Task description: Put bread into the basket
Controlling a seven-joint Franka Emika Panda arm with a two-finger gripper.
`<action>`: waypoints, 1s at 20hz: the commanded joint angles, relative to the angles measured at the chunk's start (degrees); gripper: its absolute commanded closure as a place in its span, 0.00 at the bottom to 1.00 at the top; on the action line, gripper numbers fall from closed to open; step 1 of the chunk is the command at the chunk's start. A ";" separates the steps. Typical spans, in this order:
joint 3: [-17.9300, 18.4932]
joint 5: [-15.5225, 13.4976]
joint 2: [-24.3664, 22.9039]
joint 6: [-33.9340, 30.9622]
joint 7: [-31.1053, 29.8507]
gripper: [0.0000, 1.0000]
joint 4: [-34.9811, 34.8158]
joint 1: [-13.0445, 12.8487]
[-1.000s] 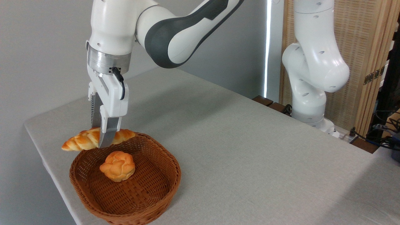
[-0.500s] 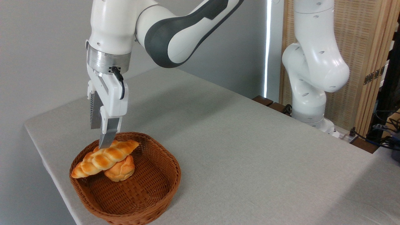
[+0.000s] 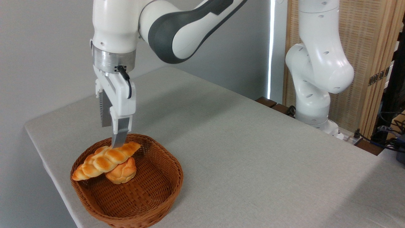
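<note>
While one bread (image 3: 105, 160) tops one bun (image 3: 122, 172), one basket (image 3: 152, 202)

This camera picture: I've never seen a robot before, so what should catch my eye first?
Probably the big white arm, its gripper hanging just over the braided loaf. That loaf lies across a small round bun in the wicker basket, near the grey table's left corner. The arm's base stands at the far right.
</note>
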 commanded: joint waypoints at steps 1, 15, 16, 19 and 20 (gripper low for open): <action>0.87 0.76 -1.90 -9.66 -1.18 0.00 2.96 0.36; 2.98 12.54 -5.33 -24.55 -7.86 0.00 7.11 3.70; 2.98 12.54 -5.76 -24.46 -7.95 0.00 7.11 3.96; 2.63 12.45 -7.17 -24.81 -7.95 0.00 7.11 4.23; 2.62 12.45 -7.17 -24.81 -7.95 0.00 7.11 4.23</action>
